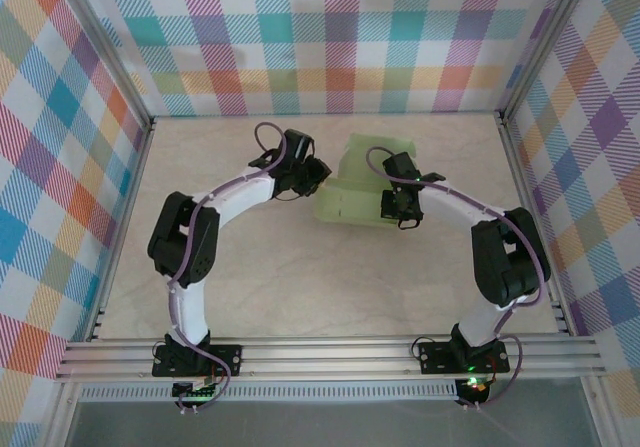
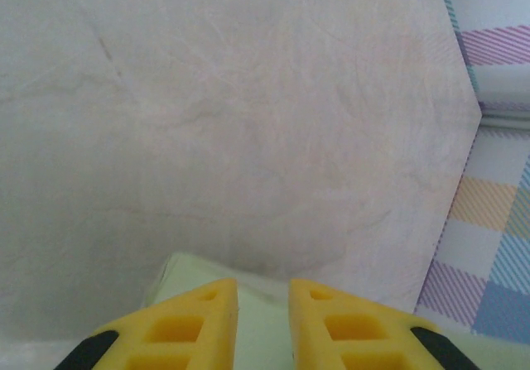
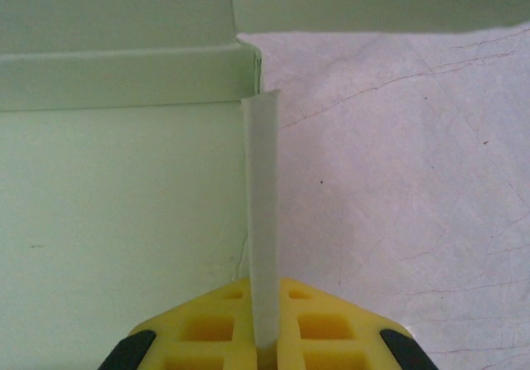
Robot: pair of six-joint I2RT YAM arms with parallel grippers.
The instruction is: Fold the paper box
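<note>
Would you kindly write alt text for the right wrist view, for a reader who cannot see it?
The right gripper is shut on a thin upright flap of the paper box, seen edge-on between its yellow fingers. The box's pale green panel spreads to the left, with a folded wall across the top; pale marbled table lies to the right.

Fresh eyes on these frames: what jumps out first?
The pale green thin-card paper box, partly folded, sits between the two grippers toward the back of the beige tabletop. The right gripper is shut on its thin upright flap, seen edge-on. The left gripper hangs with jaws slightly apart over the box's left edge; pastel checked walls ring the scene.
</note>
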